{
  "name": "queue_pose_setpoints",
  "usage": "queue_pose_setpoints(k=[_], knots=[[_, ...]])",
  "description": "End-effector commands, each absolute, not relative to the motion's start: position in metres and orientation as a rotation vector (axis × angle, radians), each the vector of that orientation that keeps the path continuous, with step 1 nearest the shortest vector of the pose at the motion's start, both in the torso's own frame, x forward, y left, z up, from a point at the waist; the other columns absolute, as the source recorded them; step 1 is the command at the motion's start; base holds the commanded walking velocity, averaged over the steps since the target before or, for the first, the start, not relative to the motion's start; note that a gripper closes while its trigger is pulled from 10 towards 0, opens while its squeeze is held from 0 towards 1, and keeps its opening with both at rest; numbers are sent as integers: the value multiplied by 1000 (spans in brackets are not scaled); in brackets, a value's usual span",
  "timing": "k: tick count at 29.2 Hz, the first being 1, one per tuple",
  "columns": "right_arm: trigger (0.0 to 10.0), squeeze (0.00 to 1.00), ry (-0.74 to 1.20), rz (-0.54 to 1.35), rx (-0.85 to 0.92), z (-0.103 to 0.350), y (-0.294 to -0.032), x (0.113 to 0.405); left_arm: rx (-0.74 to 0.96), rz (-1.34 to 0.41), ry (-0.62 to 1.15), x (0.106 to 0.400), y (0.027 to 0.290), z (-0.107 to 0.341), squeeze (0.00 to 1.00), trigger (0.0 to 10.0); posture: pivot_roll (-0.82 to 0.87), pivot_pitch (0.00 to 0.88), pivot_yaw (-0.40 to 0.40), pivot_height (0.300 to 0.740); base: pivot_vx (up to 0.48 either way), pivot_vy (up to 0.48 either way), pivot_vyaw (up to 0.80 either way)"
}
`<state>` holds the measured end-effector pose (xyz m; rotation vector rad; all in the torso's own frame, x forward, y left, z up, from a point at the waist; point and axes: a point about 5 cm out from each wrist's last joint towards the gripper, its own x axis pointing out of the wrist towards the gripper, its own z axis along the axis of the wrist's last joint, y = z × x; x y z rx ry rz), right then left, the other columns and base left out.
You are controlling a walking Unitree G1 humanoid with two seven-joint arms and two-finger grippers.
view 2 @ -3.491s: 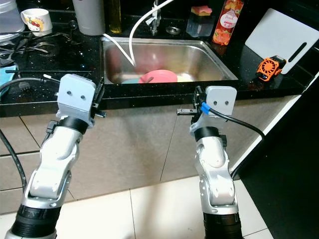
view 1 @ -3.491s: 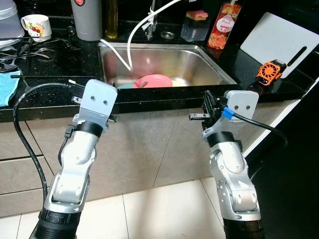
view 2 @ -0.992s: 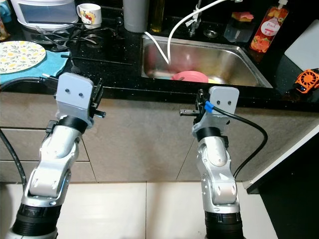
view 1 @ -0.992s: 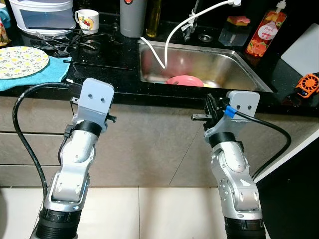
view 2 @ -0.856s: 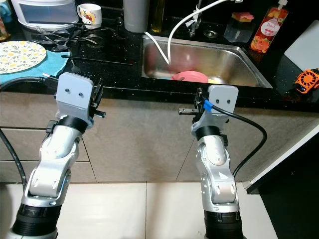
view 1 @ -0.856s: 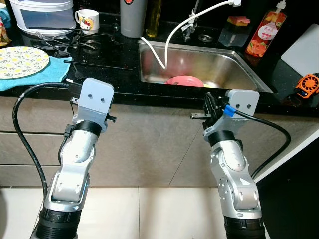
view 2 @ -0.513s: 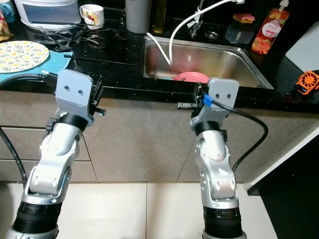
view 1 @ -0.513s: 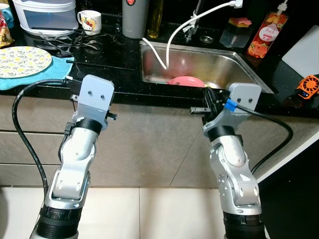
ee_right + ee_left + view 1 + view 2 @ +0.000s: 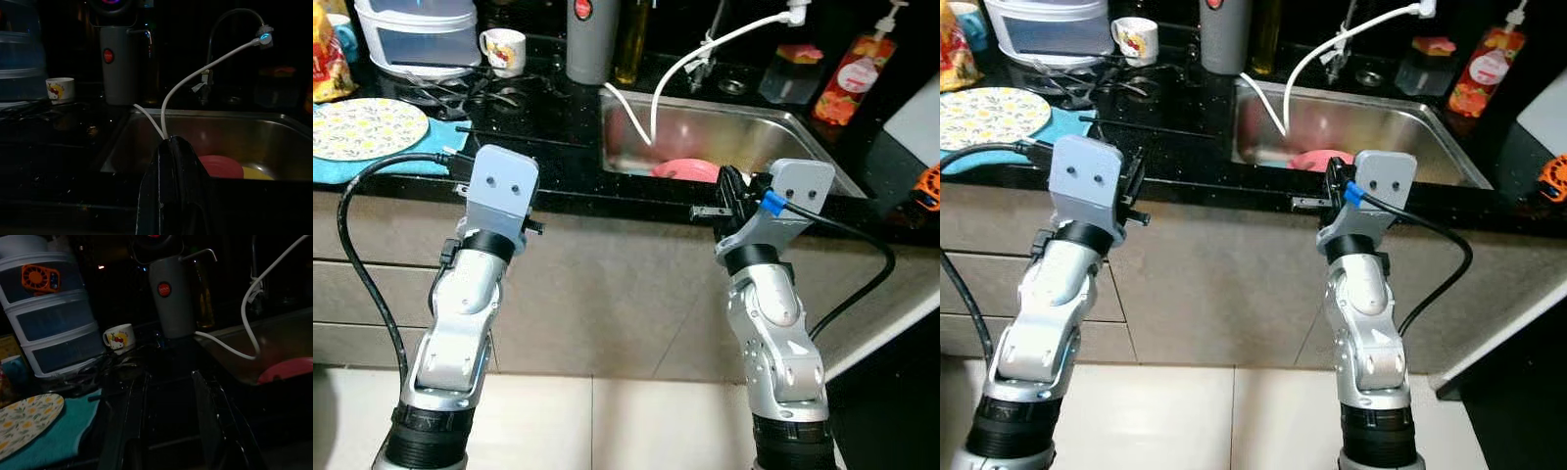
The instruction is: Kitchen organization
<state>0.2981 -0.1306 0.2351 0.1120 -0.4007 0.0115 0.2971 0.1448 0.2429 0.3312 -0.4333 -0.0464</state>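
Sink (image 9: 822,166) as landmark: pink plate (image 9: 685,169) lies inside, likely wet, slippery, breakable; best gripped at its rim. Left gripper (image 9: 171,431) spread and right gripper (image 9: 172,193) pinched together, both before the sink.

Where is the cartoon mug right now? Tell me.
The cartoon mug stands at the back of the black counter, on the robot's left, between the stacked plastic container and the grey jug, left of the sink.
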Motion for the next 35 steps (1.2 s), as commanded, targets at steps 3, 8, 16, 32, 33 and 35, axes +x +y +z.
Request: queue_pose_setpoints(k=[3,8,16,32,33,35], knots=[[10000,0,-389,8,113,233,-133,298,335,-67,-442,296,140,242,0,10000,181,33,-113,740,461,0,0],[10000,0,-386,8,111,232,-133,297,337,-71,-444,296,140,242,0,10000,179,35,-113,740,466,0,0],[10000,0,-382,6,111,231,-133,297,340,-72,-444,296,139,242,0,10000,178,37,-111,740,463,0,0],[10000,0,-380,5,113,230,-133,297,338,-70,-447,296,139,242,0,10000,180,38,-109,740,82,0,0],[10000,0,-380,5,113,230,-133,297,338,-69,-447,296,139,242,0,10000,180,37,-109,740,0,0,0],[10000,0,-379,5,114,230,-133,297,338,-66,-445,296,140,242,0,10000,180,38,-109,740,0,0,0]])
